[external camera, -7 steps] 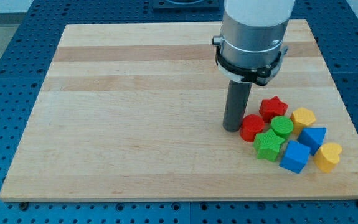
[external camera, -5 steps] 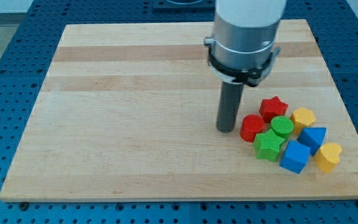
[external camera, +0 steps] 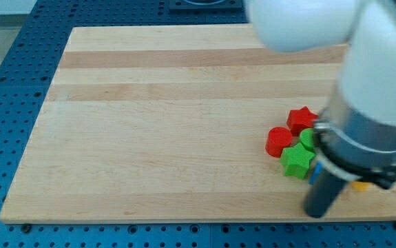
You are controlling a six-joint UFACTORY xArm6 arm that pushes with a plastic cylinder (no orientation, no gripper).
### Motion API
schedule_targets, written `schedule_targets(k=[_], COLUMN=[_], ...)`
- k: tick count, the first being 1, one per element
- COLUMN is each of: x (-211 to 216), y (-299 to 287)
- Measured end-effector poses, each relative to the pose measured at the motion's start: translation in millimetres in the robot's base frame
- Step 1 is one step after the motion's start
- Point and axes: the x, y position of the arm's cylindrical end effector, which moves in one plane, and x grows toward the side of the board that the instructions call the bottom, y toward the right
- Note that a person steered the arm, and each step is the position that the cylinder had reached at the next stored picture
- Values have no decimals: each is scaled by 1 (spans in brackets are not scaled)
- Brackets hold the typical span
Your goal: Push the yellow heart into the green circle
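Green star (external camera: 297, 161) serves as landmark: my tip (external camera: 315, 213) is seen below-right of it; red cylinder (external camera: 277, 142) upper-left; yellow heart mostly hidden.

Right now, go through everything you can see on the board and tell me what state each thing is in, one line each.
My tip: on the board near the view's bottom, below the cluster, touching no visible block.
Red star: flat, at the cluster's top.
Red cylinder: upright, at the cluster's left.
Green star: flat, below the red cylinder.
Green circle: mostly hidden by the arm.
Yellow heart: mostly hidden by the arm.
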Motion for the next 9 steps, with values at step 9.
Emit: schedule_targets(k=[9], x=[-81], y=[17])
